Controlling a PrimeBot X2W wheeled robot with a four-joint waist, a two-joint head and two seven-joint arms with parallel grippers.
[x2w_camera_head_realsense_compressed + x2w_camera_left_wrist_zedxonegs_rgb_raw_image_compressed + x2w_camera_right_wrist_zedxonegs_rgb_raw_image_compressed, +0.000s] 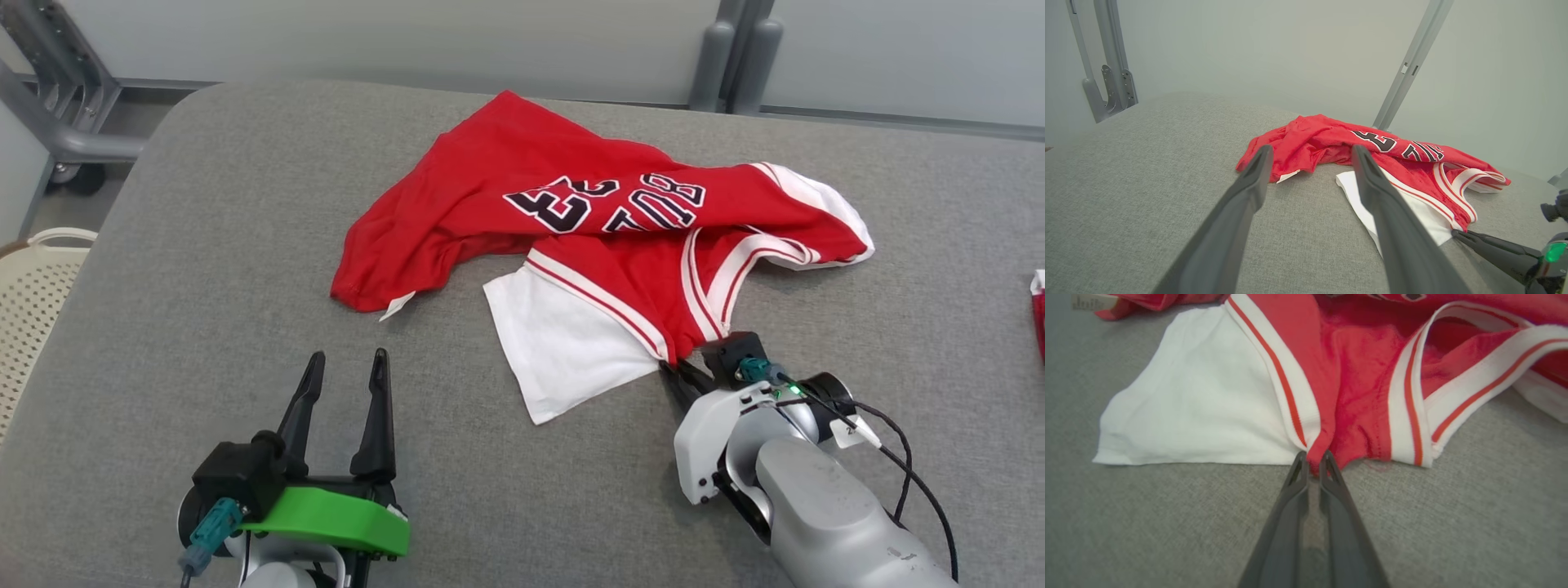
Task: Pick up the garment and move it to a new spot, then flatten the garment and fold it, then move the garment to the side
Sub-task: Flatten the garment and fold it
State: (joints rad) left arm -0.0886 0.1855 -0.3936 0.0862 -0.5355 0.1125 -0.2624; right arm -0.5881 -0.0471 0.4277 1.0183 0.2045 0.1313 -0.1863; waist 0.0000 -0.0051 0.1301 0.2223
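Observation:
The garment [588, 245] is a red jersey with white trim, a white sleeve and dark lettering, lying crumpled on the grey table [204, 245]. My right gripper [673, 371] is shut on the garment's near red edge beside the white sleeve; the right wrist view shows red cloth [1331, 388] pinched between the fingertips of that gripper [1314, 460]. My left gripper [347, 367] stands open over bare table, left of the garment and short of it. Between its fingers [1249, 183] in the left wrist view lies the garment [1323, 143], with the right gripper [1457, 233] at the lower right.
A cream perforated basket [33, 294] stands off the table's left edge. A small red and white item [1038, 314] lies at the right edge. Grey metal frame posts [735, 57] rise behind the table.

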